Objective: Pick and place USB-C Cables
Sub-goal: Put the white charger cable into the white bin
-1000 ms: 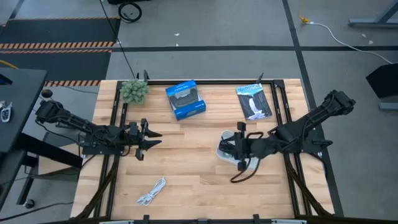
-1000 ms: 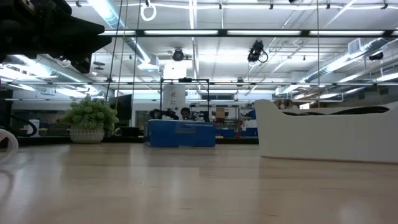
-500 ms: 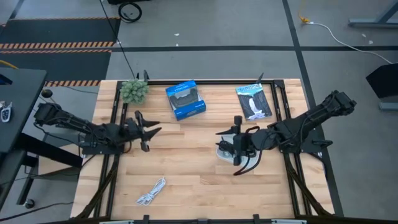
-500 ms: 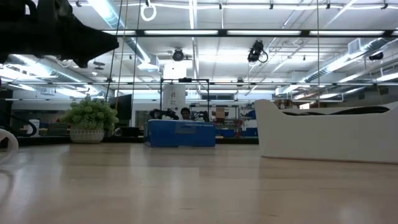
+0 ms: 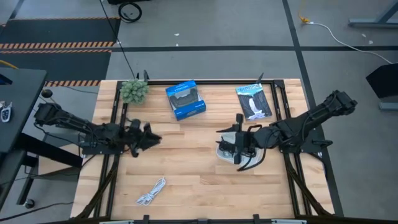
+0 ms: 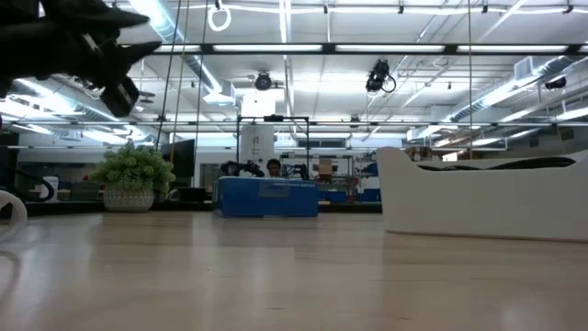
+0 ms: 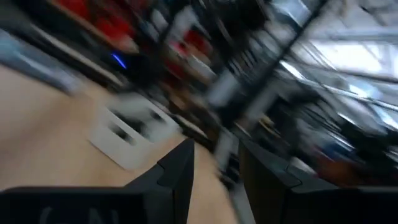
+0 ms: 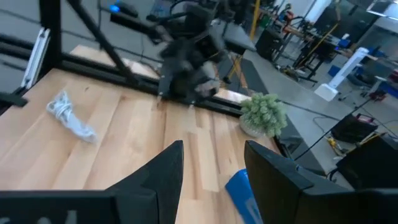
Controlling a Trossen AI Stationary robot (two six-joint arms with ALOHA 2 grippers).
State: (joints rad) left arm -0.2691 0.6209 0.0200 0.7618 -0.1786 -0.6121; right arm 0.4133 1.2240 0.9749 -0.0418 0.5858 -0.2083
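Hanging over the tray (image 5: pixel 225 151), the right claw (image 5: pixel 238 140) is open and holds nothing. The left claw (image 5: pixel 149 138) is open too. A white cable (image 5: pixel 151 191) lies near the front edge.

A white coiled USB-C cable (image 5: pixel 151 192) is seen lying loose near the table's front edge, left of centre, while a black cable (image 5: pixel 249 163) is draped over the tray toward the right side.
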